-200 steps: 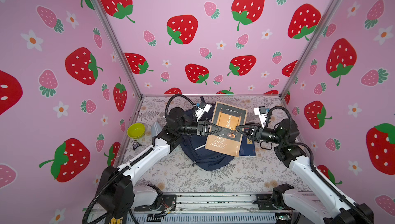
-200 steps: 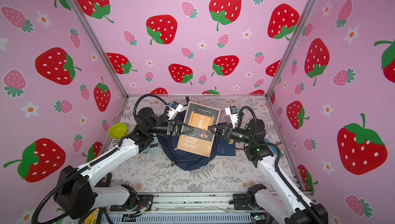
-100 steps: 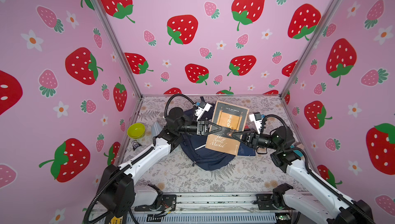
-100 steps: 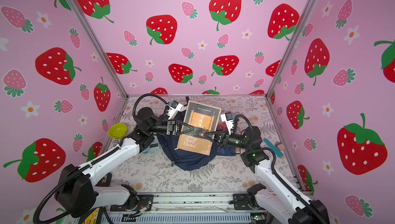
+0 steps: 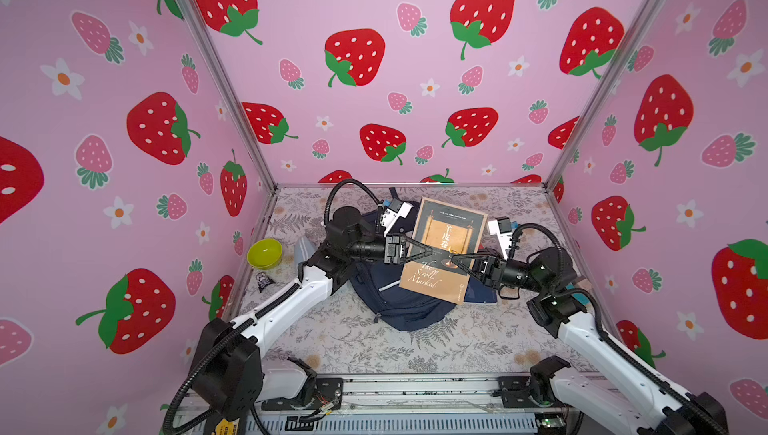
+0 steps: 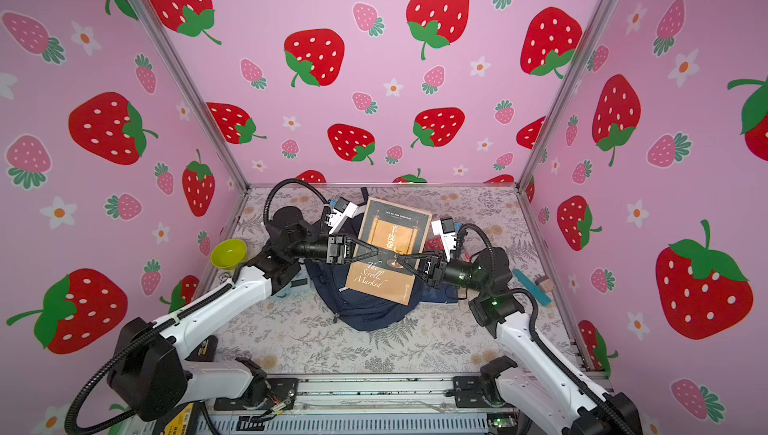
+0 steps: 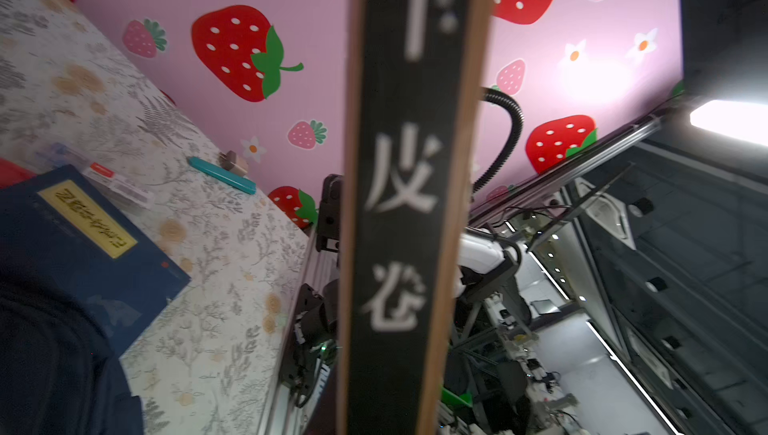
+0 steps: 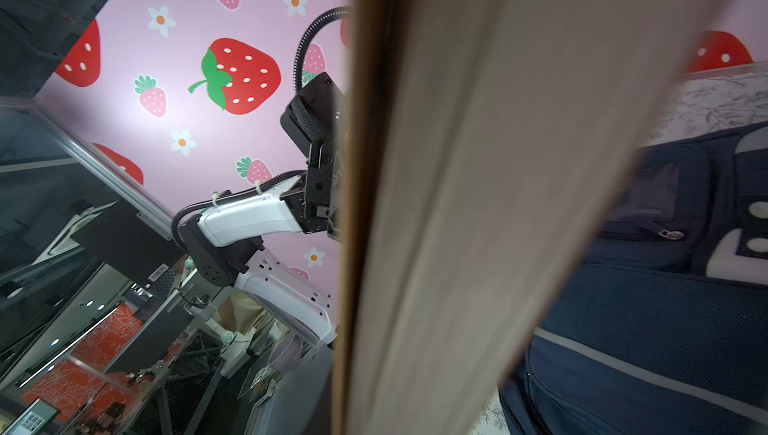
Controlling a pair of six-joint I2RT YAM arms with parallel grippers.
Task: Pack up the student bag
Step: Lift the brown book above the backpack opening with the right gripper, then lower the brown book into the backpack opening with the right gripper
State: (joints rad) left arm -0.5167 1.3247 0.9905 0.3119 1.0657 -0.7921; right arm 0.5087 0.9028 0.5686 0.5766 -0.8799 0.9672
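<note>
book (image 5: 444, 246) over student bag (image 5: 399, 308) | bowl (image 5: 264, 252) left of bag | notebook (image 7: 95, 246) just right

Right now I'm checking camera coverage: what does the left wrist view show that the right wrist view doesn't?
Only the left wrist view: the book, its dark spine with white characters, a blue book with a yellow label flat on the table, a teal strip, a brown block, and the right arm behind the spine. Only the right wrist view: the book's pale page edge, the student bag with its zip pull and white patch, and the left arm. Both: the book close up, navy bag fabric, floral table cover, strawberry walls.
</note>
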